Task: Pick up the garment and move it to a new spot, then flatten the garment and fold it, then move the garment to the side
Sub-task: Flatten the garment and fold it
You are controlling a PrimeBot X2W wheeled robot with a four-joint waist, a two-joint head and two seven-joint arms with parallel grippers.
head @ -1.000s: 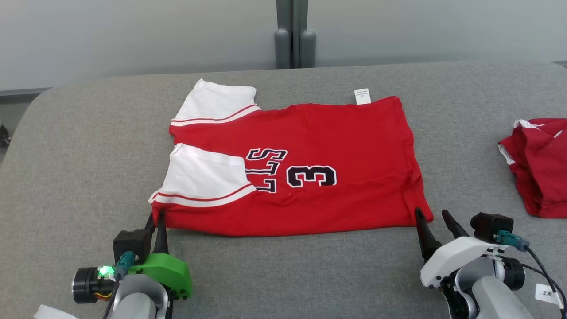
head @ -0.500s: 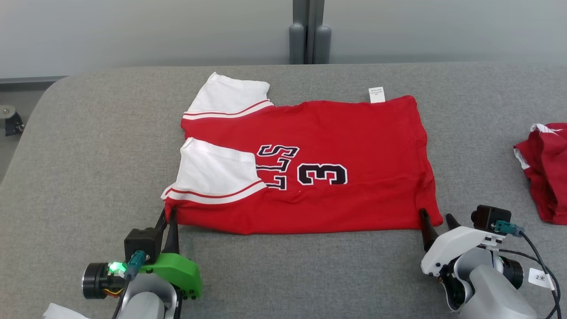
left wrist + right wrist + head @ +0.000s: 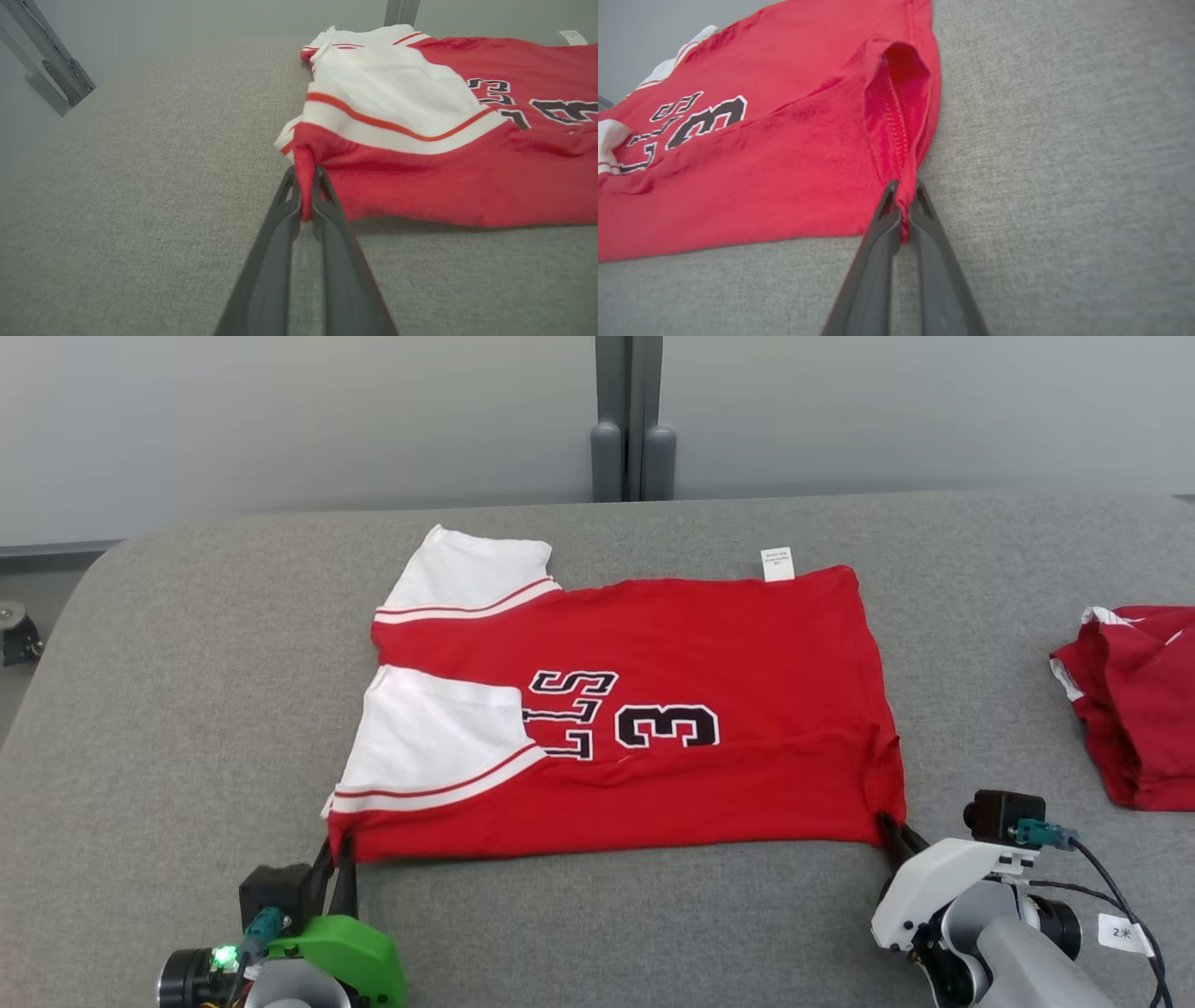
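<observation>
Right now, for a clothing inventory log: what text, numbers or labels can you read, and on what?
"3": red jersey, black print.
"LLS": beside it, cut off by the white sleeve.
White tag at the jersey's far edge: too small to read.
"2" plus an unclear mark: paper label, head view's lower right.

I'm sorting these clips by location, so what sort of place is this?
Likely a robot lab or test room: a grey cloth-covered table, a bare pale wall with a metal post, and a red jersey laid out, a second garment bunched aside.

A test lab, seemingly: grey padded table (image 3: 187,709), bare partition wall (image 3: 280,420), metal post (image 3: 633,429).
</observation>
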